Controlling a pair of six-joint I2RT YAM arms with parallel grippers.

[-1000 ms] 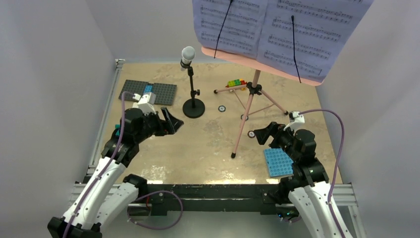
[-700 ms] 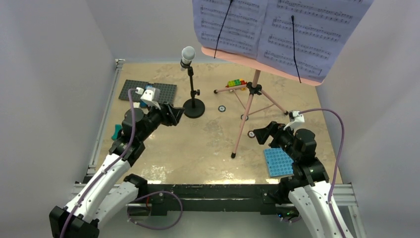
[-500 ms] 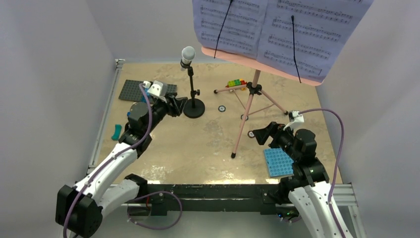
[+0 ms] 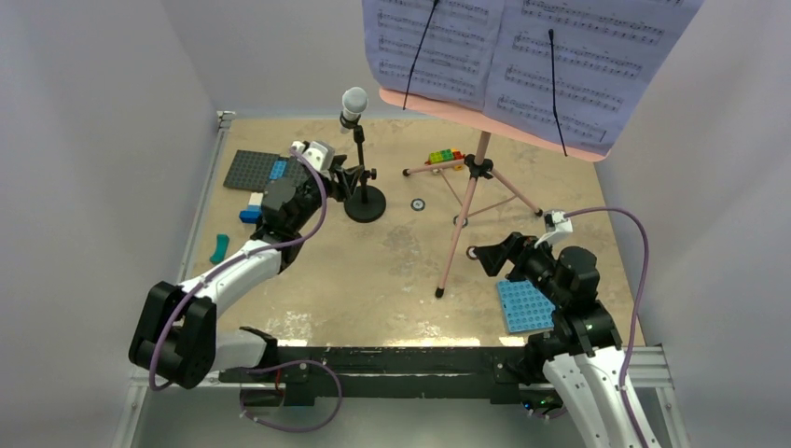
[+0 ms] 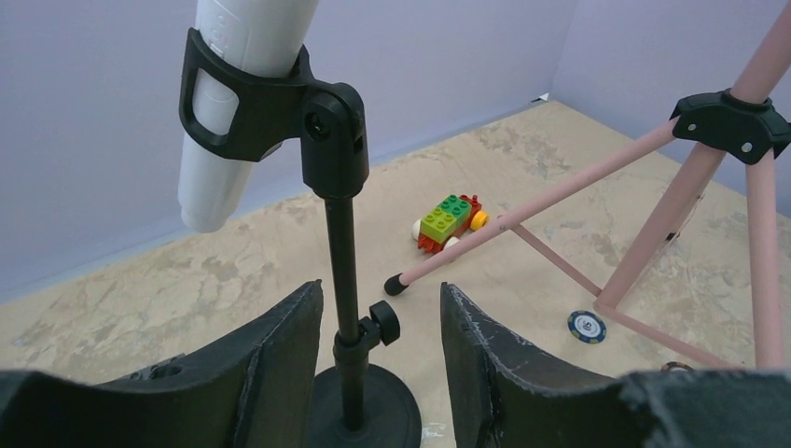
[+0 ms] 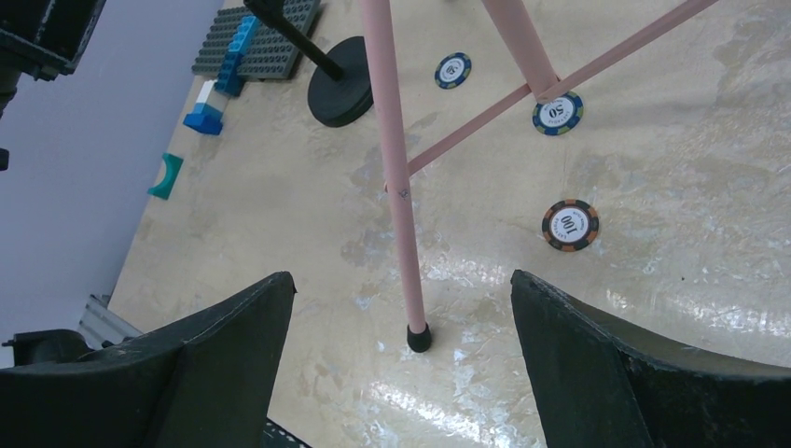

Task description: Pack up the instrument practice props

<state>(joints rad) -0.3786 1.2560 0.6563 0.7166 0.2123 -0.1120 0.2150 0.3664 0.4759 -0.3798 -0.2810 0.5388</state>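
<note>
The thin black mic stand [image 4: 362,168] stands upright at the back left on its round base [image 5: 366,413]. Its clip holds the grey-white microphone [image 4: 353,103] [image 5: 233,103]. My left gripper [image 4: 346,179] [image 5: 381,306] is open, its jaws still short of the pole [image 5: 343,252]. The pink tripod music stand [image 4: 466,210] rises at centre right and carries lavender sheet-music pages [image 4: 522,56] under two black clips. My right gripper [image 4: 487,254] [image 6: 401,277] is wide open and empty, facing the stand's near leg [image 6: 396,168].
A grey studded plate [image 4: 266,173] lies at the back left, with a blue brick [image 4: 249,214] and a teal piece [image 4: 219,248] nearby. A blue studded plate [image 4: 522,305] lies by the right arm. Coloured toy bricks [image 4: 445,157] and poker chips [image 6: 570,225] lie around the tripod legs.
My left arm has reached forward and right towards the mic stand. Its jaws have narrowed. The right arm has barely moved.
</note>
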